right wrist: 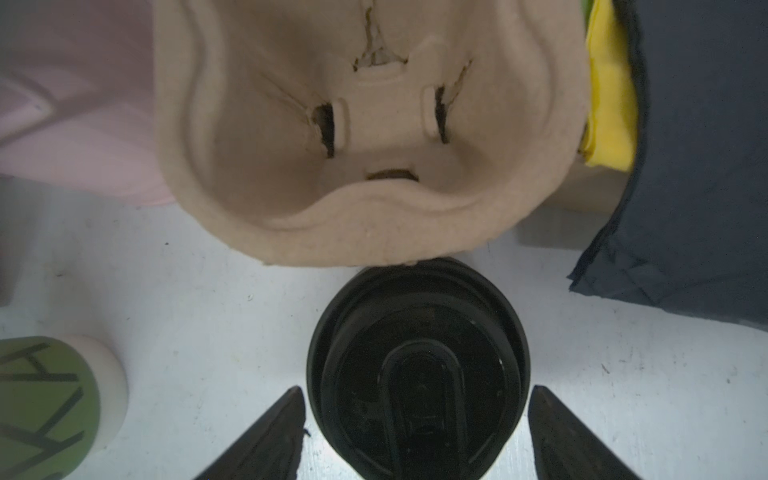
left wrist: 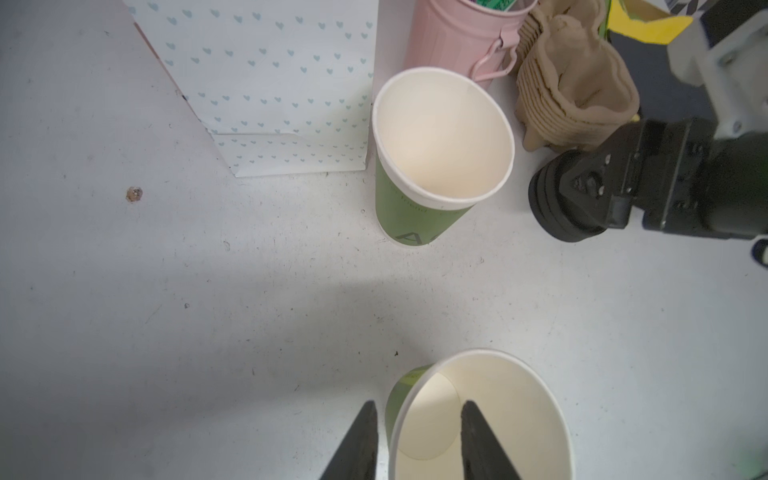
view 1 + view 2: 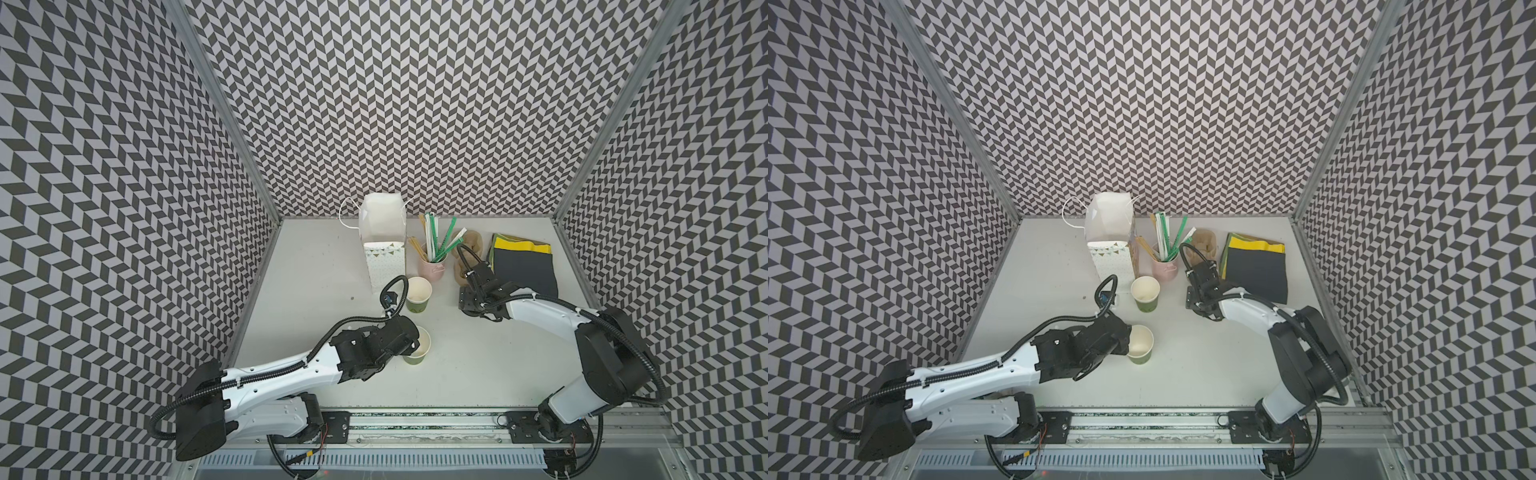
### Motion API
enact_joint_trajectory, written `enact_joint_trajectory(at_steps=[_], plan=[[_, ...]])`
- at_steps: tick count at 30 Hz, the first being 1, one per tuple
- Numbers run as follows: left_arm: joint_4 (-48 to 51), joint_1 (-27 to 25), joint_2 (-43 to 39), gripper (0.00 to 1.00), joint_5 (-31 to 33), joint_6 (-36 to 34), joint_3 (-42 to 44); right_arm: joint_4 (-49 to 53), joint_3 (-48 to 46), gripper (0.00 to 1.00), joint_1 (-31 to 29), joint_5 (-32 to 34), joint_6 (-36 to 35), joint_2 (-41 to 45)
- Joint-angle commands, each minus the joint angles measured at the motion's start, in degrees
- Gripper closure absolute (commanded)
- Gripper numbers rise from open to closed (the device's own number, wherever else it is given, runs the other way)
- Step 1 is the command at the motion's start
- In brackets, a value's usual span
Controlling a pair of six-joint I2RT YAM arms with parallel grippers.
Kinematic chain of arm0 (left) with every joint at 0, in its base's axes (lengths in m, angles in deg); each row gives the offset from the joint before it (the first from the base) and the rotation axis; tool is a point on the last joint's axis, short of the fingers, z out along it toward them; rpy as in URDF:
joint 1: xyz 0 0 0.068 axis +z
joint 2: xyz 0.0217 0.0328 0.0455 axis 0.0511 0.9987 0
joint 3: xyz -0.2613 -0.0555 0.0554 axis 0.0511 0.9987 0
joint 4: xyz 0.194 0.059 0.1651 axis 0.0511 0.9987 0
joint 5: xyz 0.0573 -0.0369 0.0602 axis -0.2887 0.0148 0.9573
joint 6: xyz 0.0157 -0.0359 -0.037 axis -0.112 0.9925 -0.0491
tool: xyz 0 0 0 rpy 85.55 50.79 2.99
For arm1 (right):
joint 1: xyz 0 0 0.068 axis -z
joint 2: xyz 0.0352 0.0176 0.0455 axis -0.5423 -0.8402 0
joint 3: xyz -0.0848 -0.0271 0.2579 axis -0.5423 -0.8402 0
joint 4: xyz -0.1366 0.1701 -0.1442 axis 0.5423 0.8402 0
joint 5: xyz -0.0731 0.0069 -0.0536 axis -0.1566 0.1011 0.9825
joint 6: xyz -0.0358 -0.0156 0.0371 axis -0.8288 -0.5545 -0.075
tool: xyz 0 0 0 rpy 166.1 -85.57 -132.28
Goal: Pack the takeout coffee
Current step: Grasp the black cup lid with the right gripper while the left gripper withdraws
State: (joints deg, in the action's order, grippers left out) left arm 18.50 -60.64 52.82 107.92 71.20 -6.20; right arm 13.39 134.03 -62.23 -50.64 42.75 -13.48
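Straddling the near green cup (image 2: 490, 415)'s rim, the left claw (image 2: 419, 419) stands narrowly parted.

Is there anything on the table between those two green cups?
Nothing: in the left wrist view only bare table separates the near green cup from the far green cup.

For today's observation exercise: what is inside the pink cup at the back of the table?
The pink cup holds green, white and tan straws fanning out above its rim. Their lower ends and the cup's bottom are hidden.
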Motion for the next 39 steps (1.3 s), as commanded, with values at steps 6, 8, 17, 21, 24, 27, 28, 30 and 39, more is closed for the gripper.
enact_joint_trajectory(at_steps=[6, 8, 17, 21, 24, 27, 28, 30, 39], plan=[[3.6, 0.8, -4.7, 0.54, 5.9, -2.5, -4.7, -2.8, -1.0, 0.2, 0.0, 0.6, -0.4, -1.4], [5.3, 1.3, -5.5, 0.54, 7.3, -3.3, -5.6, -3.2, -1.4, 0.22, 0.0, 0.7, -0.4, -1.3], [10.4, 7.4, -11.0, 0.45, 10.4, -9.4, -7.7, -3.7, -1.9, 0.29, 0.0, 0.3, -0.8, -0.8], [12.2, 10.8, -13.0, 0.4, 12.1, -13.3, -8.7, -3.5, -2.1, 0.34, 0.0, 0.4, -0.8, -0.3], [12.2, 13.5, -14.0, 0.36, 12.9, -16.9, -8.7, -3.0, -2.5, 0.35, -0.3, 0.3, -0.6, 0.8], [10.8, 15.3, -14.4, 0.35, 13.5, -20.2, -7.0, -2.4, -3.0, 0.38, -1.0, 0.8, -0.3, 2.3], [10.1, 15.6, -14.6, 0.35, 13.7, -20.9, -6.2, -2.1, -3.1, 0.39, -1.2, 1.1, -0.1, 2.9], [8.4, 16.1, -14.8, 0.34, 13.8, -22.2, -4.3, -1.4, -3.3, 0.4, -1.4, 1.5, 0.0, 4.1], [5.4, 17.2, -15.5, 0.33, 8.4, -23.6, -1.5, -0.3, -4.6, 0.4, -2.5, 2.8, 0.3, 8.7]])
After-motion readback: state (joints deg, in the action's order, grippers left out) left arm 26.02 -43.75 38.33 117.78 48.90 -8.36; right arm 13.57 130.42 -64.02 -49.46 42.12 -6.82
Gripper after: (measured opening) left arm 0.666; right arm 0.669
